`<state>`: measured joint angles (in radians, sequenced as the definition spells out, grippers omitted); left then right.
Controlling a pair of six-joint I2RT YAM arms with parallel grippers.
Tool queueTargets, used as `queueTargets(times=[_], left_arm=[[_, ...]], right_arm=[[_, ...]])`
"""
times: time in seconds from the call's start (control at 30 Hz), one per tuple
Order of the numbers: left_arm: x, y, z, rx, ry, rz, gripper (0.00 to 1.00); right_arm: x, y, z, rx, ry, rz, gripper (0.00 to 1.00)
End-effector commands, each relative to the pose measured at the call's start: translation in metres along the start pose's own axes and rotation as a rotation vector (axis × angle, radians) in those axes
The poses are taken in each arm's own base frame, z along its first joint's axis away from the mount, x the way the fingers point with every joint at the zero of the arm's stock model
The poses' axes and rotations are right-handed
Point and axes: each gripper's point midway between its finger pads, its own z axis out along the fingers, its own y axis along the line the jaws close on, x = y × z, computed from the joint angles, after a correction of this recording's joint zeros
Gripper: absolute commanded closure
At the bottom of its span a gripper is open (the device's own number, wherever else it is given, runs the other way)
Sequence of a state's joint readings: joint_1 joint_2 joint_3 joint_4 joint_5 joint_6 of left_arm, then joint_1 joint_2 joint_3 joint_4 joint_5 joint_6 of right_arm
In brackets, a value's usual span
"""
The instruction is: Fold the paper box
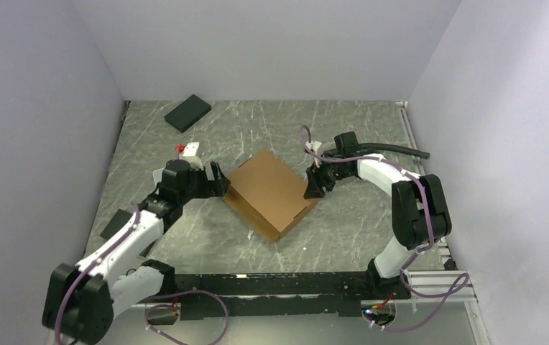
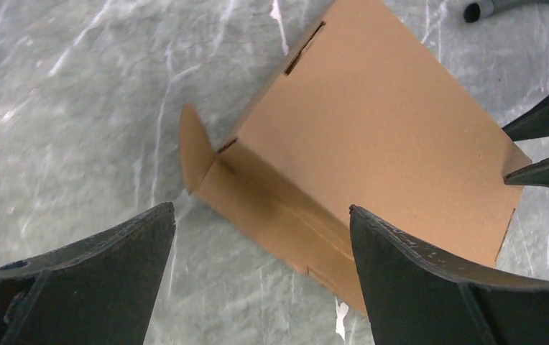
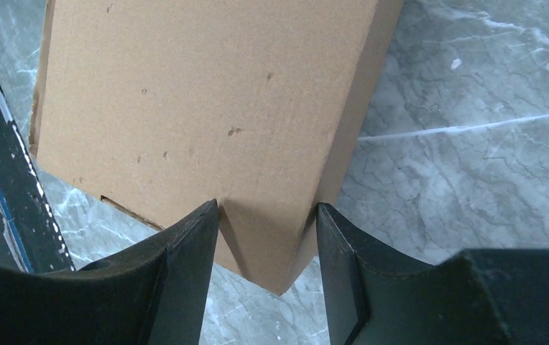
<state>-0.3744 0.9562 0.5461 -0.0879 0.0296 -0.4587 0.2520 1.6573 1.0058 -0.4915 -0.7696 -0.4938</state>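
Observation:
The paper box [image 1: 271, 190] is plain brown cardboard, folded into a flat box shape with its left side flap still open, and lies at the table's middle. My left gripper [image 1: 220, 180] is open and empty just off the box's left side. In the left wrist view the box [image 2: 372, 136] lies ahead of the gripper [image 2: 262, 215], with a small side flap [image 2: 196, 147] sticking out. My right gripper [image 1: 315, 188] is at the box's right corner. In the right wrist view the gripper [image 3: 268, 212] has closed in on that corner of the box [image 3: 207, 108], with both fingers touching the cardboard.
A black pad [image 1: 187, 113] lies at the back left and another [image 1: 117, 224] by the left arm. A black hose [image 1: 401, 149] runs along the right side. White walls enclose the table on three sides.

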Motion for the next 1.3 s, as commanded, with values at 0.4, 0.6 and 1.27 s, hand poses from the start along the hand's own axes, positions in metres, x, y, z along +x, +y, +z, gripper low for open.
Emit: queueTargets(times=[0.4, 0.6, 1.27], left_arm=[[-0.038, -0.030, 0.101, 0.293, 0.121, 0.114, 0.39], [-0.004, -0.024, 0.102, 0.287, 0.219, 0.030, 0.53], [0.062, -0.097, 0.046, 0.365, 0.277, -0.059, 0.58]], right_arm=[[0.016, 0.006, 0.004, -0.051, 0.076, -0.021, 0.46], [0.013, 0.004, 0.001, -0.035, 0.081, -0.018, 0.40], [-0.016, 0.001, -0.031, 0.013, -0.061, 0.001, 0.09]])
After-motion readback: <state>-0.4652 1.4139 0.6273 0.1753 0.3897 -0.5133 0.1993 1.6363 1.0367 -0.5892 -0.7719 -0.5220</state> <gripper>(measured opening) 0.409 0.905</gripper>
